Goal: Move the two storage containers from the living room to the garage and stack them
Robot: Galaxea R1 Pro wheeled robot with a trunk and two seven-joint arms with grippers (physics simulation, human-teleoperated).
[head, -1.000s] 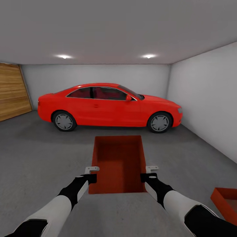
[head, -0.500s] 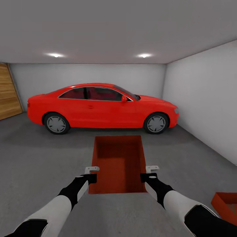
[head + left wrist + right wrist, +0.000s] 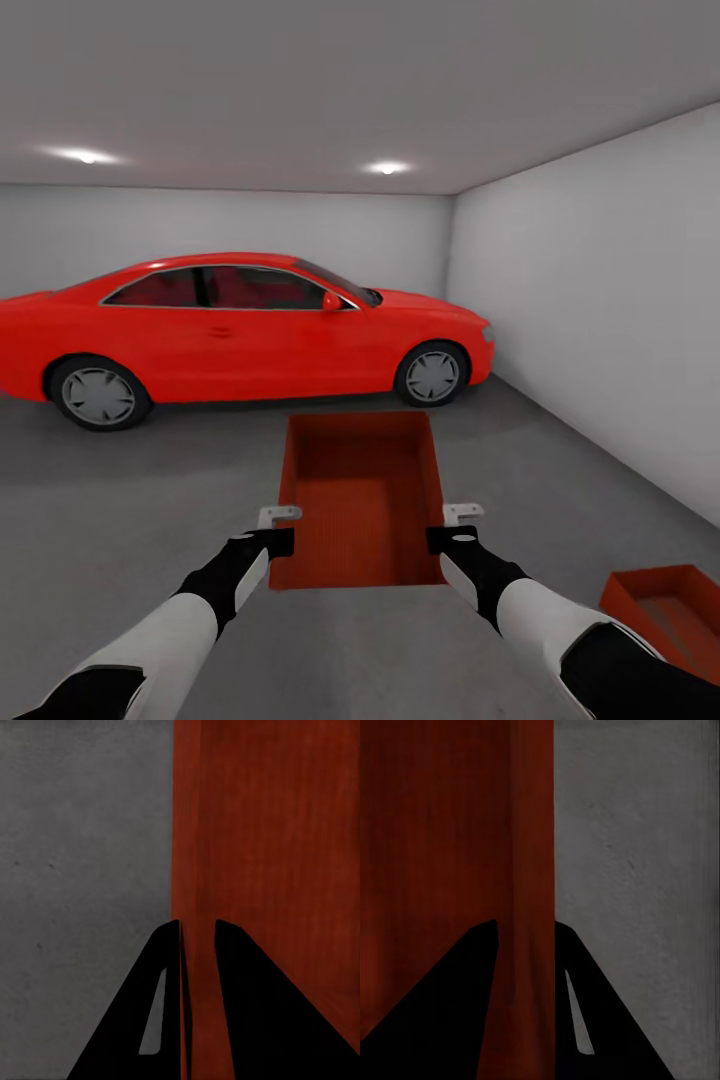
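Over grey garage floor (image 3: 120, 500): left pincer (image 3: 281, 530), right pincer (image 3: 452, 528) pinching container (image 3: 362, 495) walls; red car (image 3: 230, 330) beyond.

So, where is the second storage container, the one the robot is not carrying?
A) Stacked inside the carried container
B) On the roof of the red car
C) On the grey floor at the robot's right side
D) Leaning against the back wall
C: the second container sits on the grey floor at the lower right of the head view, while both grippers hold the carried container by its side walls.
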